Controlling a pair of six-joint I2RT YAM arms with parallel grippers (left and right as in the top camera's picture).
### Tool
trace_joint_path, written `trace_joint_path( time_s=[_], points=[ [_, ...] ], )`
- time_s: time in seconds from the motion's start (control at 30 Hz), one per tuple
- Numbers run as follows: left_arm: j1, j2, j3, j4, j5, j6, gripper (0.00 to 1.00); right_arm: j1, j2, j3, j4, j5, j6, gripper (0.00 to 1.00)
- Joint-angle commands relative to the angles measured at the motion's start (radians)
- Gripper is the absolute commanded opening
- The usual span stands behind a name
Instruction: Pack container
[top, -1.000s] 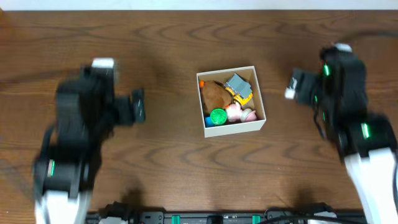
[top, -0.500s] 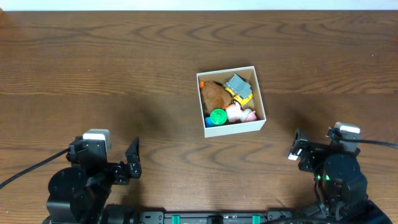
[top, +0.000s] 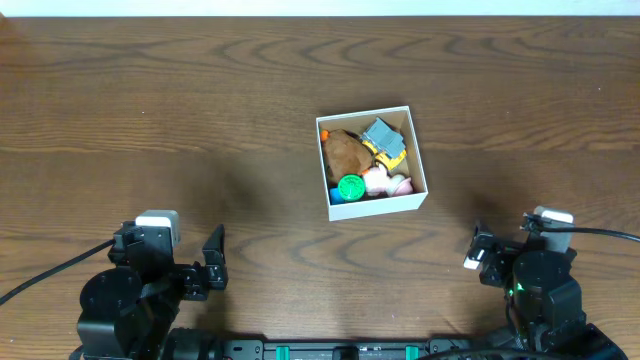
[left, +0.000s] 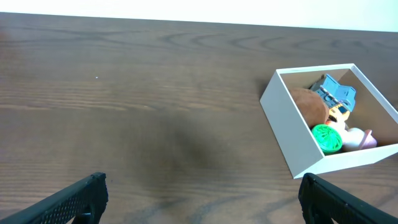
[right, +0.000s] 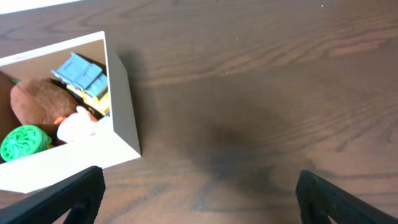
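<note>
The container (top: 376, 205), a small white cardboard box, sits at the table's middle. It also shows in the left wrist view (left: 290, 127) and the right wrist view (right: 121, 99). It holds a brown plush toy (top: 345, 152), a grey-blue and yellow toy (top: 385, 139), a green round toy (top: 349, 187) and a pink toy (top: 380, 181). My left gripper (left: 200, 199) is open and empty at the front left, far from the box. My right gripper (right: 200, 196) is open and empty at the front right.
The dark wooden table (top: 200, 100) stretches around the box. Its far edge meets a white wall (left: 199, 9). A black rail (top: 340, 350) runs along the front edge between the two arm bases.
Both arms pulled back from beside the box to the front edge a second ago. Since half a second ago the right arm settled slightly; the box and toys have not moved.
</note>
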Motion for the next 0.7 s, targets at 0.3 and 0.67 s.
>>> trace_joint_path(
  time_s=[0.3, 0.67],
  points=[
    [-0.002, -0.002, 0.000, 0.000, -0.002, -0.013, 0.98, -0.143, -0.118, -0.113, 0.218, -0.237, -0.312, 0.99],
    [-0.002, -0.002, 0.000, 0.000, -0.002, -0.012, 0.98, -0.331, -0.333, -0.453, 0.758, -0.362, -0.410, 0.99]
  ],
)
